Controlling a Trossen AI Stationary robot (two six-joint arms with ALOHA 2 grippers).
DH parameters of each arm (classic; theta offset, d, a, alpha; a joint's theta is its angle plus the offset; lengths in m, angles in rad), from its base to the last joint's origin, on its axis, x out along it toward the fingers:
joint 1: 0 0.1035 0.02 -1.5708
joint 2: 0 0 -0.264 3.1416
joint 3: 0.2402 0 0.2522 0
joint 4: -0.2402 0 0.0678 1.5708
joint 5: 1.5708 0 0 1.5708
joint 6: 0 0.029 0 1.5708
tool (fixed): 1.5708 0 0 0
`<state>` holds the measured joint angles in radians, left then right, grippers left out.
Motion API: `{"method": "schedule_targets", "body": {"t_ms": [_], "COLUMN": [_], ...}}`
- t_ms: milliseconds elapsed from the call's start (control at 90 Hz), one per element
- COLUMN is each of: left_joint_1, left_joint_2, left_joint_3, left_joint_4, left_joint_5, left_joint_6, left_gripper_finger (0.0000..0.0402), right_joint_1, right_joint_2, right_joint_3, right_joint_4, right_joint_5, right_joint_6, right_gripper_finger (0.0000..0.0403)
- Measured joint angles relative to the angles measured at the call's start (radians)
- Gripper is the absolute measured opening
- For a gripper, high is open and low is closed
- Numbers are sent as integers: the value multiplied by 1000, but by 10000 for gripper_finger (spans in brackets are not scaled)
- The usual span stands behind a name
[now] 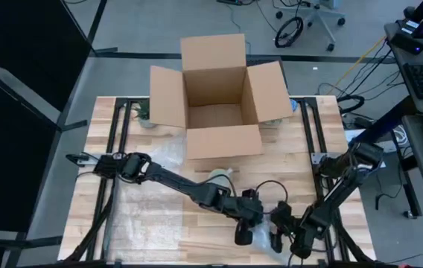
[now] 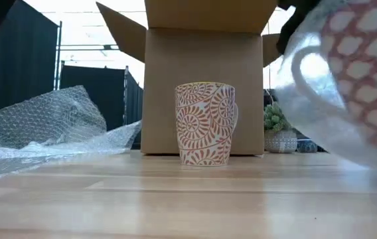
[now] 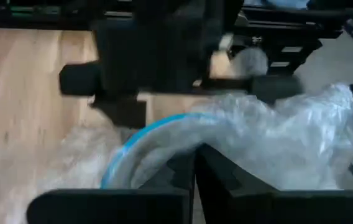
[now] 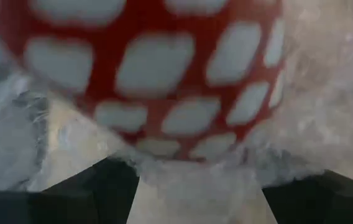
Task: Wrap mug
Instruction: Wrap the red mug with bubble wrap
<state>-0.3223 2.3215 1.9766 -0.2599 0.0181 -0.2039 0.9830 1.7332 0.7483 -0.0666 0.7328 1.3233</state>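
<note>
At six o'clock on the table (image 1: pixel 159 223), both grippers meet at a red-and-white mug (image 4: pixel 145 74) wrapped in bubble wrap (image 3: pixel 288 143). The left gripper (image 1: pixel 244 237) pinches the wrap narrowly; the right gripper (image 1: pixel 278 240) holds it too, width unclear.

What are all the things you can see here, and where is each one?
Patterned mug: one, cream with orange swirls, standing upright in front of the box.
Red mug: one, red with pale spots, inside bubble wrap at the table's near edge, between both grippers.
Bubble wrap: clear, a loose sheet on the table's left, more around the red mug.
Cardboard box: one, brown, open, at the table's far edge.
Small plant: one, green in a pale pot, beside the box.
Left gripper: on the wrap.
Right gripper: beside it.
</note>
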Motion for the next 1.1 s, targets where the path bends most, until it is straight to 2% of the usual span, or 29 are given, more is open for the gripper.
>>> {"method": "schedule_targets", "body": {"t_ms": [156, 289, 544, 833, 944, 1100], "left_joint_1": [8, 11, 14, 15, 15, 15], "left_joint_2": [11, 35, 49, 51, 51, 51], "left_joint_3": [2, 4, 3, 3, 3, 2], "left_joint_4": [-32, -14, -11, 1, 13, 18], "left_joint_5": [0, 1, 7, 7, 7, 7], "left_joint_6": [-13, -28, -50, -49, -48, -45], "left_gripper_finger": [0, 0, 0, 0, 0, 0], "right_joint_1": [-1, 2, 33, 85, 94, 92], "right_joint_2": [22, -12, -146, -306, -351, -363], "right_joint_3": [0, 0, -1, 0, 0, 0], "right_joint_4": [-31, -79, -254, -489, -441, -212], "right_joint_5": [-63, -121, -215, -294, -266, -232], "right_joint_6": [33, 35, 53, 185, 180, 50], "right_gripper_finger": [283, 283, 283, 283, 283, 283]}}
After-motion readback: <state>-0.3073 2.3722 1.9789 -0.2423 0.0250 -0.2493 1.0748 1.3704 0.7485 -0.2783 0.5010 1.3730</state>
